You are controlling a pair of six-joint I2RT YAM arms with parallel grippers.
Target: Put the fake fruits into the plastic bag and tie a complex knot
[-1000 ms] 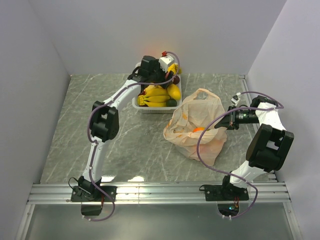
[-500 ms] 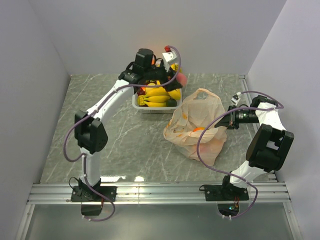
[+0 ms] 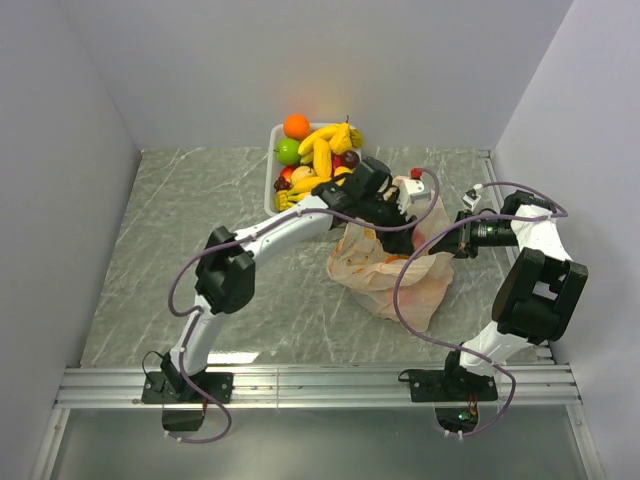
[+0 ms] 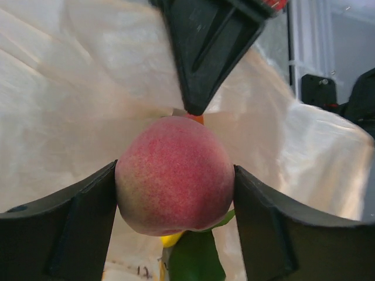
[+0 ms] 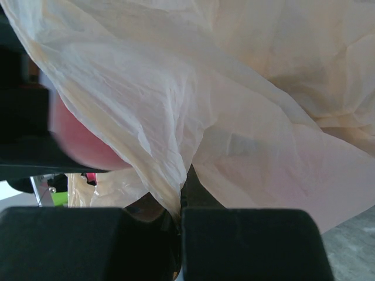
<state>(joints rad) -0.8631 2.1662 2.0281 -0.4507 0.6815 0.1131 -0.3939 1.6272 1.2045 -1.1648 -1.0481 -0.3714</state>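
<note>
A red-pink peach (image 4: 174, 175) sits between the fingers of my left gripper (image 4: 174, 182), which is opening. That gripper (image 3: 393, 212) hangs over the mouth of the pale peach plastic bag (image 3: 385, 272), whose crinkled film (image 4: 76, 105) fills the left wrist view. Something green (image 4: 194, 260) and a bit of yellow show below the peach. My right gripper (image 3: 446, 243) is shut on a fold of the bag's rim (image 5: 176, 193). The other fake fruits, an orange (image 3: 296, 126), a lime (image 3: 288, 151) and bananas (image 3: 325, 152), lie in the white tray (image 3: 272, 190).
The tray stands at the back of the marble table, just left of the bag. White walls close in on the left, back and right. A metal rail (image 3: 320, 385) runs along the near edge with both arm bases on it.
My left arm has swung from over the tray to the right, above the bag, with the peach in its fingers. The tray's fruits are now uncovered. The right arm has stayed still.
</note>
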